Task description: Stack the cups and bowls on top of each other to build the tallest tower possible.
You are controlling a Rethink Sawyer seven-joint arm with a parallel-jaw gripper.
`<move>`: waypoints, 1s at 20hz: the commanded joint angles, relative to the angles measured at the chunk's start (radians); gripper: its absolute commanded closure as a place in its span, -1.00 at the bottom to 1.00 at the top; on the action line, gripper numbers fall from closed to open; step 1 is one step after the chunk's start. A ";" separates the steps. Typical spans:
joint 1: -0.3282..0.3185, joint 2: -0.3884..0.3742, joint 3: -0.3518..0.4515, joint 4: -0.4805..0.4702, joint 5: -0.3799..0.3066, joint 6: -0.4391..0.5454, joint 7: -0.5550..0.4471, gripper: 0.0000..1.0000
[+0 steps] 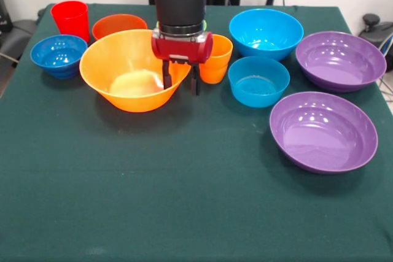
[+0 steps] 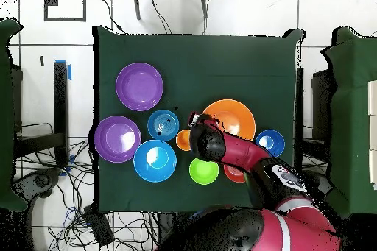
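My gripper (image 1: 181,81) is open and hangs over the right rim of the large yellow-orange bowl (image 1: 123,59), one finger inside the bowl and one outside. The orange cup (image 1: 218,59) stands just right of it. The red cup (image 1: 70,19) stands at the far left, with the orange-red bowl (image 1: 118,26) beside it and the dark-blue bowl (image 1: 58,55) in front. The big blue bowl (image 1: 266,32), the light-blue bowl (image 1: 258,81) and two purple bowls (image 1: 341,61) (image 1: 323,130) sit to the right. The green bowl (image 2: 204,171) shows in the overhead view, near the arm.
All bowls and cups stand apart on the green tablecloth (image 1: 153,200). In the overhead view the arm (image 2: 243,152) crosses above the orange-red bowl (image 2: 234,174). Cables lie on the floor around the table.
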 commanded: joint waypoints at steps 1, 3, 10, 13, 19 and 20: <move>0.011 0.088 0.071 -0.066 -0.078 -0.058 0.091 -1.00; 0.018 0.083 0.066 -0.070 -0.078 -0.064 0.096 -1.00; 0.021 0.108 0.058 -0.092 -0.084 -0.065 0.090 -1.00; 0.032 0.105 0.041 -0.095 -0.070 -0.025 0.081 -1.00; 0.040 0.099 0.032 -0.110 -0.055 0.021 0.071 -1.00; 0.040 0.099 0.031 -0.111 -0.049 0.034 0.071 1.00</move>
